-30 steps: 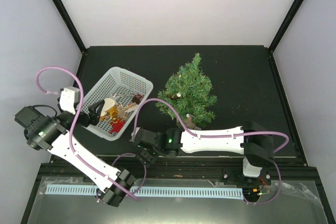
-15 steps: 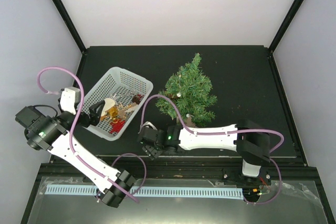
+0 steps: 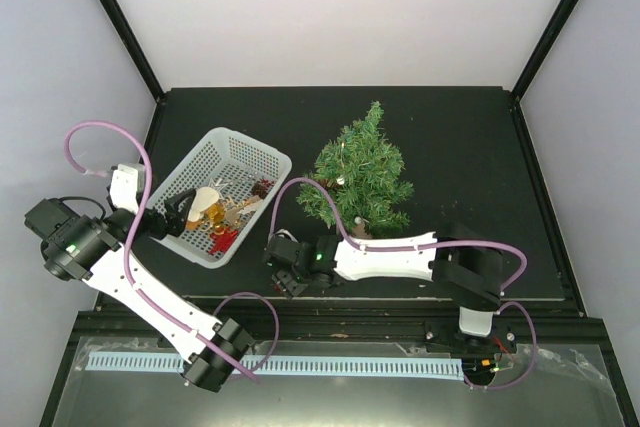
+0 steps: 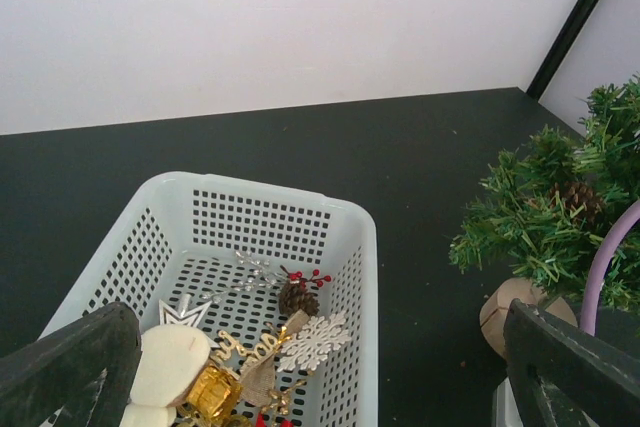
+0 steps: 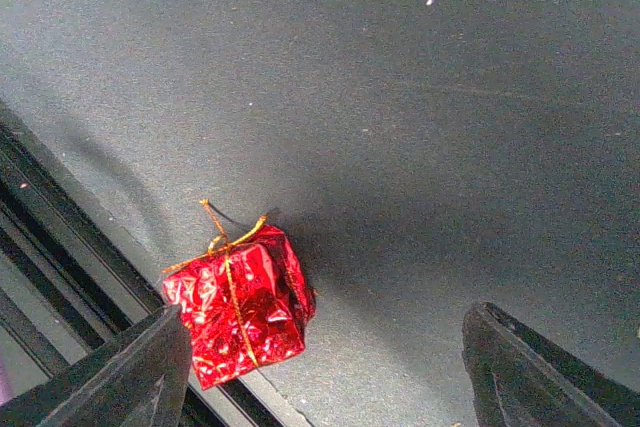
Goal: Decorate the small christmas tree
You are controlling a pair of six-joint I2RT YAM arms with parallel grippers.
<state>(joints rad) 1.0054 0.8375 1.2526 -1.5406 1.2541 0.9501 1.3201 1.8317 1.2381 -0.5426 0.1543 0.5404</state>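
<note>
The small christmas tree (image 3: 360, 175) stands right of centre on the black table, and its branches (image 4: 545, 202) and wooden base (image 4: 508, 313) show in the left wrist view. A red foil gift box (image 5: 240, 302) with a gold string lies on the table by the near edge. My right gripper (image 3: 283, 272) hangs open over it, with the box between the fingers, close to the left finger (image 5: 110, 377). The top view hides the box. My left gripper (image 3: 170, 212) is open and empty over the near-left end of the white basket (image 3: 256, 144).
The basket (image 4: 260, 185) holds several ornaments: a white snowflake (image 4: 312, 340), a pine cone (image 4: 297, 299), a gold box (image 4: 212, 390) and a pale disc (image 4: 170, 362). A metal rail (image 5: 60, 247) runs along the table's near edge beside the red box.
My right gripper has moved a little away from the near edge and down toward the table. My left arm has shifted slightly to the left.
</note>
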